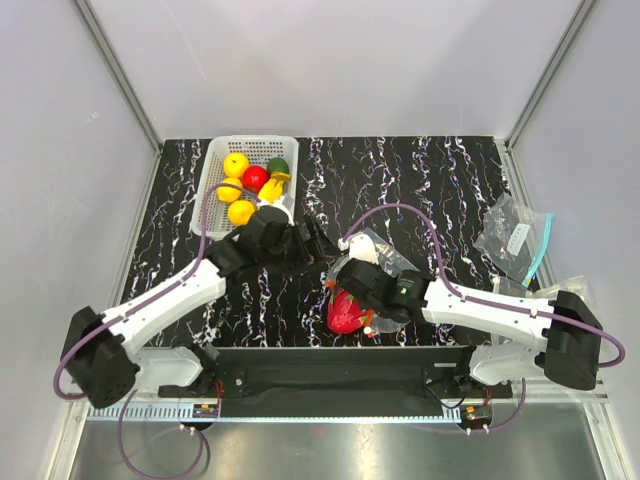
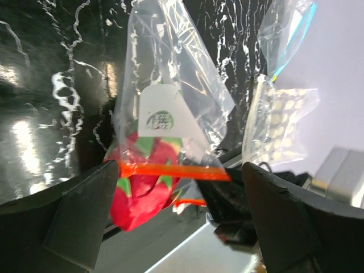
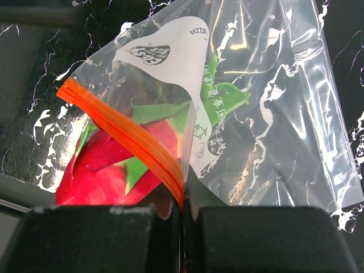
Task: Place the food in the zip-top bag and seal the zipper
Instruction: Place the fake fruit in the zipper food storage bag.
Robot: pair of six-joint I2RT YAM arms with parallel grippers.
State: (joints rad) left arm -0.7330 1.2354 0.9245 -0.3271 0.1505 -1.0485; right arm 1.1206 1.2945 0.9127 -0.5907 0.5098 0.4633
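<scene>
Your right gripper (image 3: pixel 183 213) clamps the zipper (image 3: pixel 122 133) end to anchor the zip-top bag (image 3: pixel 273 114) holding the dragon fruit (image 3: pixel 102 170); left gripper (image 2: pixel 179 193) fingers spread, empty.

Just ahead of the right gripper (image 3: pixel 183 215), whose fingers are matt black plastic, is the zip-top bag (image 3: pixel 273 114). It is thin clear plastic film, glossy and creased, catching bright highlights, with a white printed patch. Its zipper (image 3: pixel 122 133) is a smooth, bright orange plastic strip running in between that gripper's fingers. Inside the bag, the dragon fruit (image 3: pixel 105 173) looks like smooth, slightly shiny red plastic with green leaves. The left gripper (image 2: pixel 182 213) has the same matt black fingers. Beneath both grippers, the table (image 1: pixel 420 180) is glossy black with white marble veining and is strongly reflective. Beyond the left gripper's right finger lies a bubbled sheet (image 2: pixel 281 122) of shiny clear plastic.
</scene>
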